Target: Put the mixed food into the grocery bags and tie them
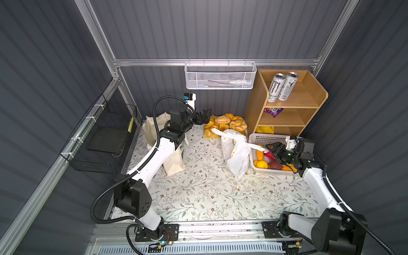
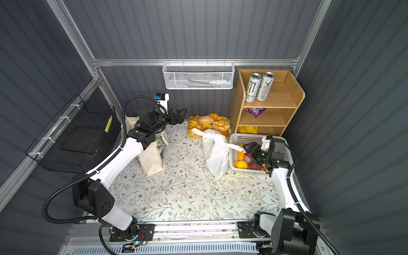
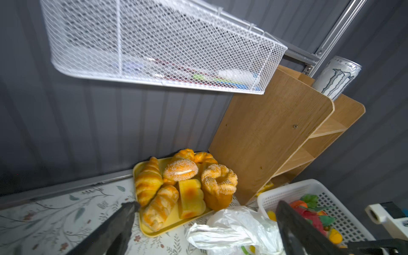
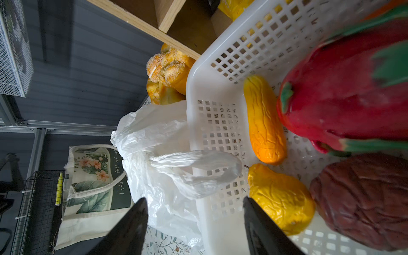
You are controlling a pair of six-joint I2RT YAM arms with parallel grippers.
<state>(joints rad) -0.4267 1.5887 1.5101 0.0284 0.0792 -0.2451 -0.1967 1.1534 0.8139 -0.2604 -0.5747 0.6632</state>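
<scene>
Crinkly white plastic bag (image 1: 235,154) against perforated white basket (image 4: 220,123), twisted handle (image 4: 194,163) draped over its rim, wrinkled yellow and red toy produce (image 4: 265,123) inside, right gripper (image 4: 194,198) spread above it, left gripper (image 3: 206,204) spread, well apart.

— Where do we find the plastic bag (image 1: 236,156)?
— We see it mid-table, its handle (image 1: 256,146) over the rim of the basket (image 1: 265,139) on its right, the bread tray (image 3: 154,233) behind, the tote (image 1: 174,163) to its left.
— And the produce (image 1: 260,164)?
— In that basket, before the shelf (image 1: 254,110).
</scene>
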